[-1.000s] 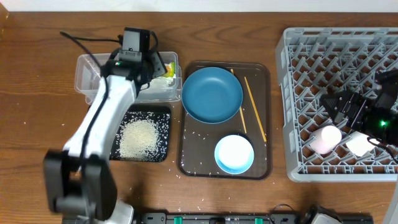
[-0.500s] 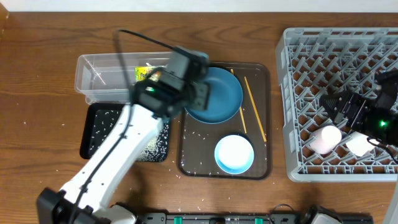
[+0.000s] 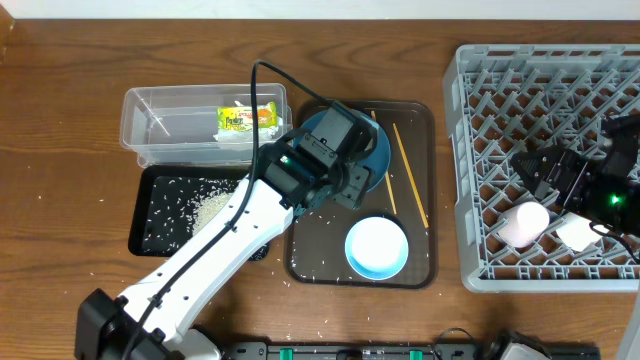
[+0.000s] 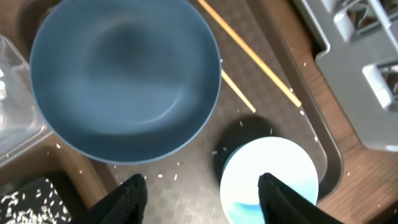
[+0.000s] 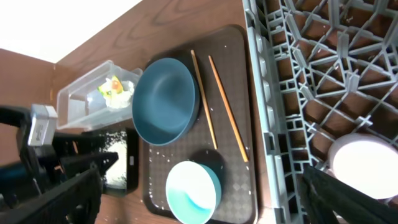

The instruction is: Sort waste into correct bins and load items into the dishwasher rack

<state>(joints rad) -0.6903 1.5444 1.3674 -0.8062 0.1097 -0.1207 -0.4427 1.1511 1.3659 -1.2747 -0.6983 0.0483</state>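
Observation:
My left gripper hangs open and empty over the brown serving tray, between the dark-blue plate and the white bowl. Two chopsticks lie on the tray right of the plate. My right gripper stands wide open over the grey dishwasher rack, just above a pink cup and a white cup. The snack wrapper lies in the clear tub. Rice covers the black tray.
The brown serving tray holds scattered rice grains. Stray grains also dot the wooden table near the front edge. The rack's wall stands close to the serving tray's right side.
My left arm has swung from the clear tub to the right, over the plate and serving tray. The wrapper now shows lying in the tub. The right arm has not moved.

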